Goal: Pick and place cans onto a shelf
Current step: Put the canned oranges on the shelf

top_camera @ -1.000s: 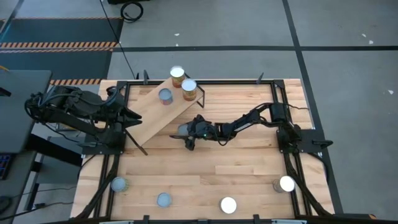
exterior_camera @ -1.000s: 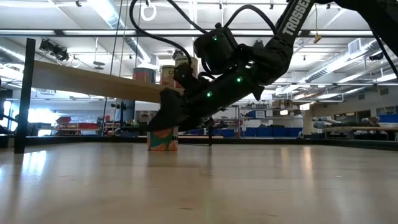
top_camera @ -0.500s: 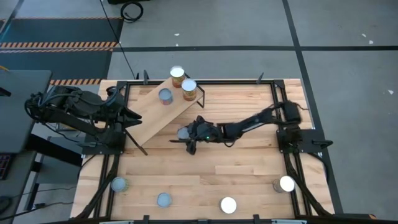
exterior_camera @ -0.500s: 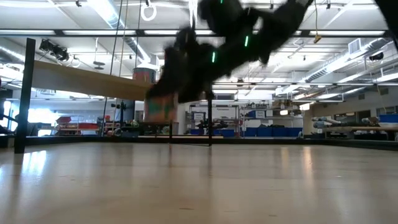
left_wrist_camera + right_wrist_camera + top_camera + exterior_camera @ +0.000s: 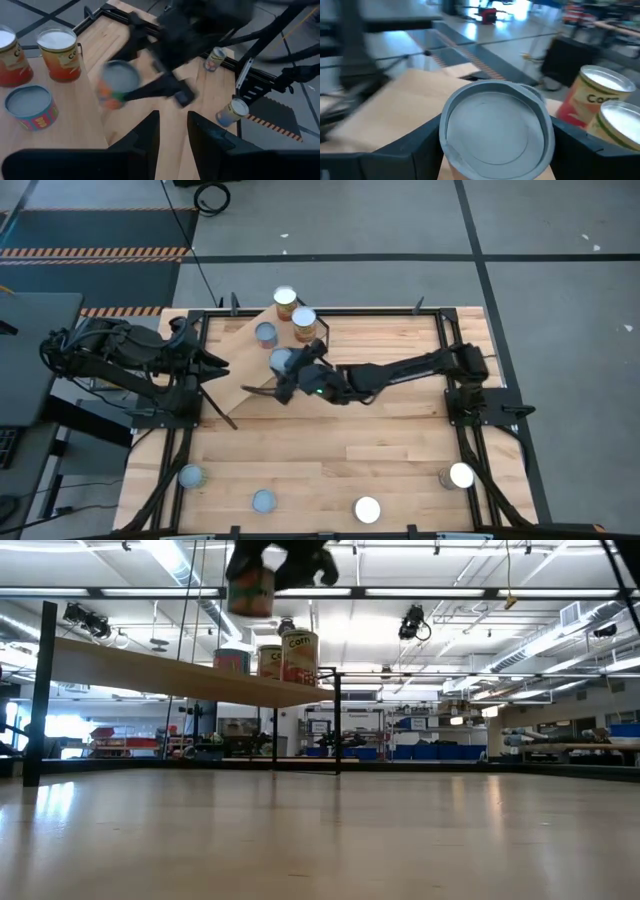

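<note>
My right gripper [image 5: 283,366] is shut on a can [image 5: 281,359] with a silver top and an orange-green label, held high above the shelf's near edge; it shows in the low view [image 5: 251,588] and the right wrist view [image 5: 496,127]. The shelf [image 5: 235,365] is a tilted light-wood plank on black bracket legs. Three cans stand on its far end [image 5: 285,299] [image 5: 304,321] [image 5: 266,333]. My left gripper [image 5: 220,367] waits at the shelf's left end, open and empty. My right gripper pinches the can's side wall [image 5: 451,162] just below the top rim, one finger [image 5: 420,147] on each side. The fingers come nearly level from the table's right. The can is upright and lifted clear, above the shelf.
Several more cans stand on the table near its front edge [image 5: 190,476] [image 5: 263,501] [image 5: 367,509] [image 5: 460,475]. Black rails [image 5: 443,340] frame the tabletop. The table's middle [image 5: 340,440] is bare wood.
My right gripper has risen from the table with the can, which stood on the wood beside the shelf a second ago. It has gone up and toward the far left, over the shelf. The can stays upright.
</note>
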